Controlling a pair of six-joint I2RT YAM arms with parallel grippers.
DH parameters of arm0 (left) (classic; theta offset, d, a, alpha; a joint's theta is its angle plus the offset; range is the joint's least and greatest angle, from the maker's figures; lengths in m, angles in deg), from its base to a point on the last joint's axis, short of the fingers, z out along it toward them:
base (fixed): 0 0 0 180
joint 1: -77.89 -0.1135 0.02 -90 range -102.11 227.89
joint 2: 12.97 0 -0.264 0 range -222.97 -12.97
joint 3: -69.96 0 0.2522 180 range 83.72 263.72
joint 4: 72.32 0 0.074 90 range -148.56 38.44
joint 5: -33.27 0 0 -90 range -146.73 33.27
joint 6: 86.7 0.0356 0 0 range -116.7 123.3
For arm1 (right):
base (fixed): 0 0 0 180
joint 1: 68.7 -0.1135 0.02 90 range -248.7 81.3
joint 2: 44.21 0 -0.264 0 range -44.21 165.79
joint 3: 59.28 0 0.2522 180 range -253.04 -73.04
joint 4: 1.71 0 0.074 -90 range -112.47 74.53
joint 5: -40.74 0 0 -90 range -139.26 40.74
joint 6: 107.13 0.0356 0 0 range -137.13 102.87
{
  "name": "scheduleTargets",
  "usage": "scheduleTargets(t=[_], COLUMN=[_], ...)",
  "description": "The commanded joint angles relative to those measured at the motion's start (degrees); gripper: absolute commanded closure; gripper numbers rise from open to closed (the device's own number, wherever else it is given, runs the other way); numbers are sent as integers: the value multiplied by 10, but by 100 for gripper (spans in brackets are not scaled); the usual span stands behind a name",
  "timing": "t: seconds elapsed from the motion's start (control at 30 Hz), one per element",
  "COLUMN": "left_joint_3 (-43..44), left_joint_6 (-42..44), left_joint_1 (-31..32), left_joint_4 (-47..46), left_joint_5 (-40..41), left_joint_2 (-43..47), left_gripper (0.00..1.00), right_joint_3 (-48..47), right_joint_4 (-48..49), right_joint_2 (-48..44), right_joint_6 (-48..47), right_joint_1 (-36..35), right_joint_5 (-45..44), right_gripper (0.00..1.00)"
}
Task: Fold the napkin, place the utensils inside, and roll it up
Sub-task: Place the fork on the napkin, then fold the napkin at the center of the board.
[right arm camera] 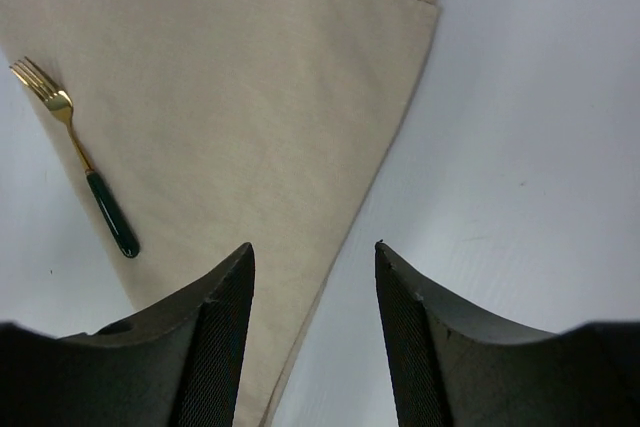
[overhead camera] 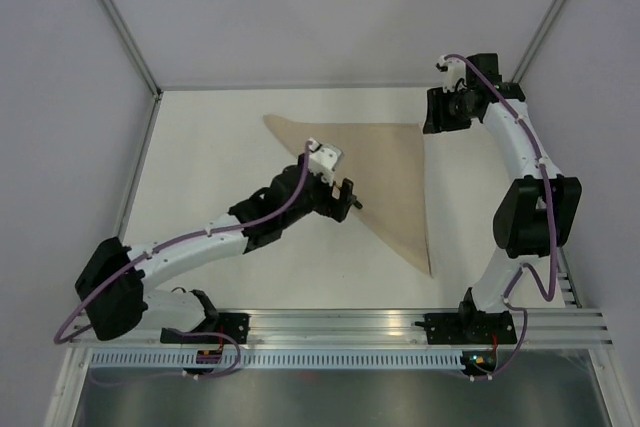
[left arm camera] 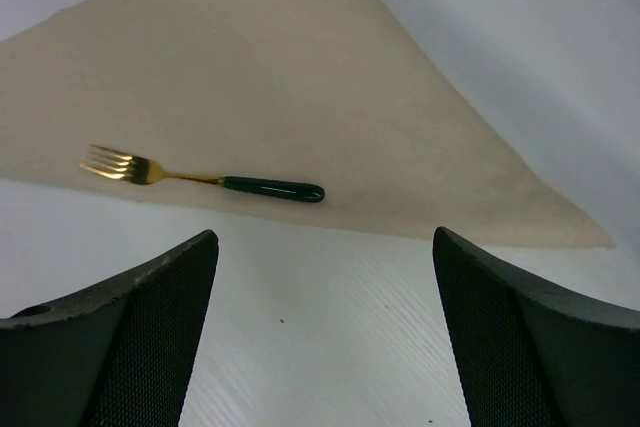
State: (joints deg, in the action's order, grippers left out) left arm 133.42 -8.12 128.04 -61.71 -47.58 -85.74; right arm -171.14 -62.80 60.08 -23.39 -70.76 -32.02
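The beige napkin (overhead camera: 385,172) lies folded into a triangle in the middle of the table. The fork (left arm camera: 200,179), gold tines and dark green handle, rests along the napkin's near edge in the left wrist view. In the right wrist view the fork (right arm camera: 78,172) lies at the napkin's (right arm camera: 250,97) left edge. The top view shows only the end of the fork's handle, by my left gripper. My left gripper (overhead camera: 347,197) hovers at the napkin's long slanted edge, open and empty (left arm camera: 325,235), with bare table beneath it. My right gripper (overhead camera: 437,112) is near the napkin's far right corner, open and empty (right arm camera: 314,247), above the cloth's edge.
Grey walls (overhead camera: 60,97) enclose the white table (overhead camera: 210,157) on the left, back and right. An aluminium rail (overhead camera: 340,325) with both arm bases runs along the near edge.
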Motion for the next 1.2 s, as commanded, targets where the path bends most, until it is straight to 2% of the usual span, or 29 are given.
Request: scheduleTargets(t=[0.0, 0.03, 0.13, 0.27, 0.5, 0.87, 1.17], left_joint_3=[0, 3, 22, 53, 80, 85, 108], left_joint_6=[109, 112, 162, 206, 248, 264, 278], left_joint_1=[63, 88, 131, 179, 259, 310, 326], left_joint_4=[-133, -140, -150, -147, -152, -190, -231], left_joint_5=[35, 39, 57, 71, 70, 61, 70], left_joint_2=[-44, -77, -127, -207, -278, -327, -375], left_gripper=[9, 10, 13, 24, 31, 37, 43], right_joint_3=[18, 22, 41, 65, 86, 91, 100], right_joint_4=[8, 13, 28, 43, 59, 64, 71], right_joint_2=[-20, -22, -26, -25, -22, -20, -20], right_joint_6=[15, 17, 24, 26, 24, 21, 26], right_joint_1=[17, 41, 53, 62, 80, 101, 104], right_joint_5=[32, 34, 41, 43, 46, 58, 60], right_gripper=[43, 43, 43, 43, 44, 47, 50])
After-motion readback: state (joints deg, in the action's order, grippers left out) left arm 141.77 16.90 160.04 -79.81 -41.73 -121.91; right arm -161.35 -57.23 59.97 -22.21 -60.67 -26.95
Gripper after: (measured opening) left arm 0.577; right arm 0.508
